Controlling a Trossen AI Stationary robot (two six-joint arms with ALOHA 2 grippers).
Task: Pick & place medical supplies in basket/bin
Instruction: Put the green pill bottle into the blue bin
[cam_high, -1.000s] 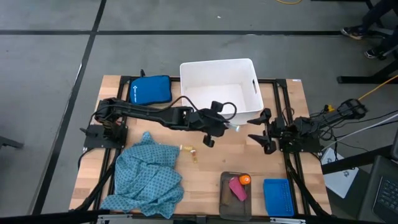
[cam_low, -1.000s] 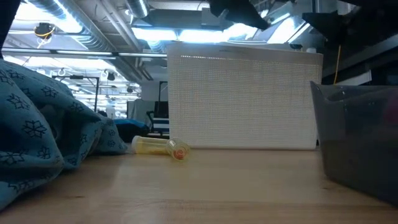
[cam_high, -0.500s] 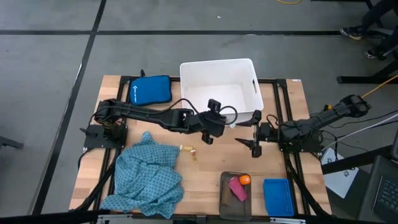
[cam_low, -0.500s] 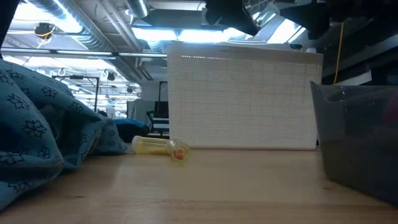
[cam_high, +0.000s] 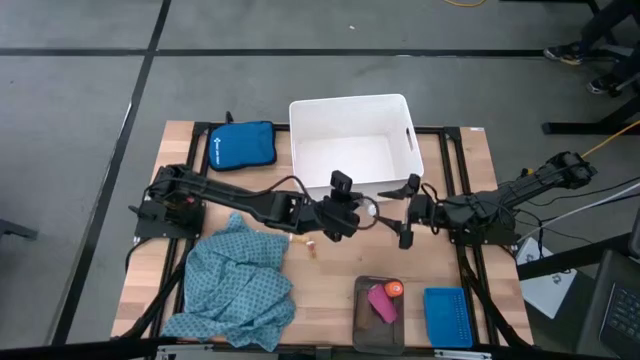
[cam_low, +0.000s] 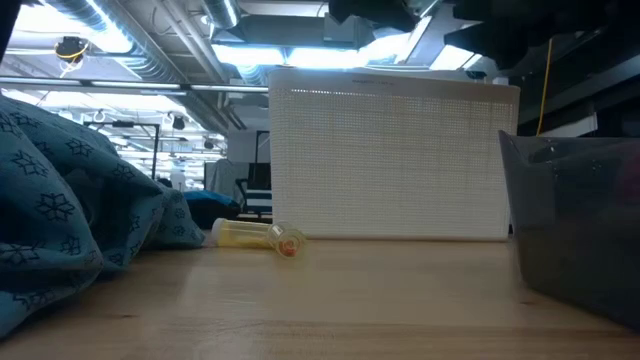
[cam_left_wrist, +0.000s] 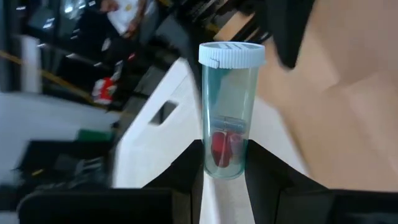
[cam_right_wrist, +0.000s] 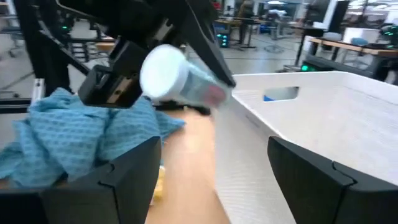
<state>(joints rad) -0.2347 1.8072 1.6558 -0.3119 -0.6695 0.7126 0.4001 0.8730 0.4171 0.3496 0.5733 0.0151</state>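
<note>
My left gripper (cam_high: 347, 214) hangs over the table's middle, just in front of the white tub (cam_high: 350, 140), shut on a clear vial (cam_left_wrist: 230, 112) with a white cap and something red inside. The capped end points at my right gripper (cam_right_wrist: 214, 146), which stands open a short way off with nothing between its fingers. The teal dotted cloth (cam_high: 240, 282) lies heaped at the near left. A pink piece (cam_high: 381, 303) and an orange piece (cam_high: 394, 289) lie in the dark-grey tray (cam_high: 361, 318). A small yellow vial (cam_low: 258, 236) lies on its side on the wood. My left gripper pinches the clear vial's bottom end (cam_left_wrist: 225, 168) between its two fingers (cam_left_wrist: 186, 171), one on each side. The vial sticks out in line with the fingers, roughly level, its white cap (cam_right_wrist: 163, 71) toward my right gripper. It is lifted clear of the table.
A royal-blue zip pouch (cam_high: 241, 145) lies at the far left beside the tub. A blue ribbed basket (cam_high: 447, 316) stands at the near right next to the tray. Bare wood shows between the cloth and the tray.
My left gripper has come away from the tub's near wall toward the table's near edge, rolling at the wrist, with the vial still in its hold. My right gripper has reached toward the table's left, closing in on the vial's cap, and stays open.
</note>
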